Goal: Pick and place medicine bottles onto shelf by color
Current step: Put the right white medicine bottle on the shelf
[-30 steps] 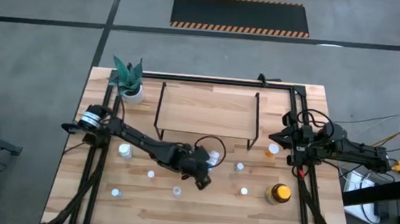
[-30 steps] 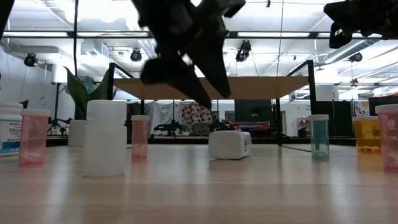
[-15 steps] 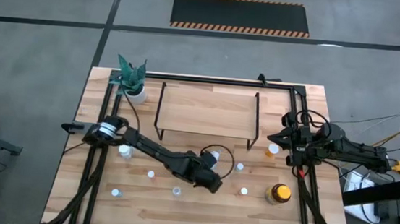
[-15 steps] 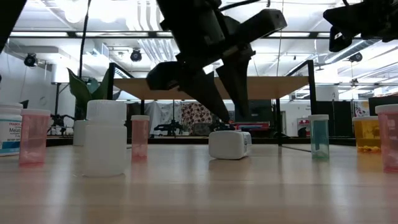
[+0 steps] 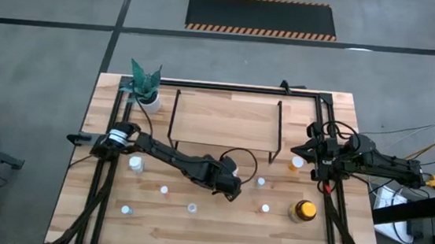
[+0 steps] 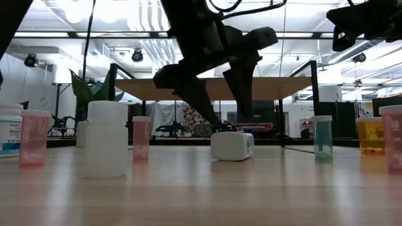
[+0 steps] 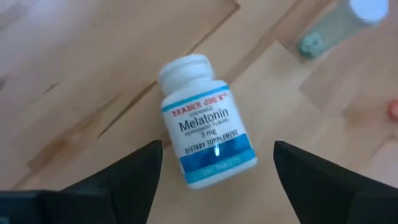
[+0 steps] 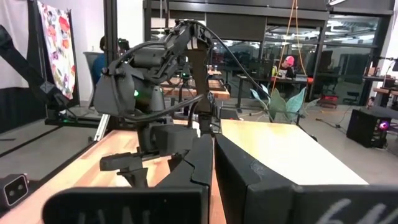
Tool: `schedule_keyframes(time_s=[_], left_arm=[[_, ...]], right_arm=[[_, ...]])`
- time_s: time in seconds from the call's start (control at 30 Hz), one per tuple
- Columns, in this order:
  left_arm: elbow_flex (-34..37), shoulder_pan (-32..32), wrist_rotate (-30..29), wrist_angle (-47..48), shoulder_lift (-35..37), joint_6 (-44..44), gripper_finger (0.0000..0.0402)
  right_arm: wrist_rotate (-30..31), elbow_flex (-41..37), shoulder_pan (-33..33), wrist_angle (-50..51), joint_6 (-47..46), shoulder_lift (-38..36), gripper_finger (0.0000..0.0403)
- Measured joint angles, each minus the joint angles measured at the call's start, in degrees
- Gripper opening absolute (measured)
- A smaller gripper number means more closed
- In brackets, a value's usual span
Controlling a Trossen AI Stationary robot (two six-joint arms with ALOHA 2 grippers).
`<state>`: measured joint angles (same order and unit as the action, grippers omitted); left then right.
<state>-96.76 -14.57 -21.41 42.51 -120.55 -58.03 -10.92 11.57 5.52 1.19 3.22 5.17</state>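
- Now the left hand (image 6: 217, 103) hangs spread wide, its fingers either side of a white melatonin bottle (image 7: 205, 121) lying on its side on the desk (image 5: 216, 228), just before the shelf (image 5: 226, 115).
- Right hand (image 5: 309, 158) waits at the desk's right edge, clenched.

Bright ceiling lights (image 6: 151, 47) backlight the low view, leaving nearby bottles softly blurred.

The toppled white melatonin bottle (image 7: 206, 129) lay with bare light-wood bench (image 7: 87, 74) on both sides; a pale teal bottle (image 7: 323, 34) stood nearby.
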Motion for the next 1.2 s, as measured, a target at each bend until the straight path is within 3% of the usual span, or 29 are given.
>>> schedule_keyframes(time_s=[0.93, 1.07, 1.2], left_arm=[[9.42, 0.25, 0.05, -12.66, -1.04, -4.67, 0.0294], [9.48, 0.25, 0.03, -12.68, -1.09, -4.57, 0.0278], [9.47, 0.13, 0.07, -12.56, -1.09, -4.30, 0.0237]], right_arm=[[0.00, 0.00, 0.00, 0.28, -0.09, 0.11, 0.0009], [0.00, 0.00, 0.00, 0.29, -0.03, 0.11, 0.0009], [0.00, 0.00, 0.00, 0.28, 0.00, 0.11, 0.0009]])
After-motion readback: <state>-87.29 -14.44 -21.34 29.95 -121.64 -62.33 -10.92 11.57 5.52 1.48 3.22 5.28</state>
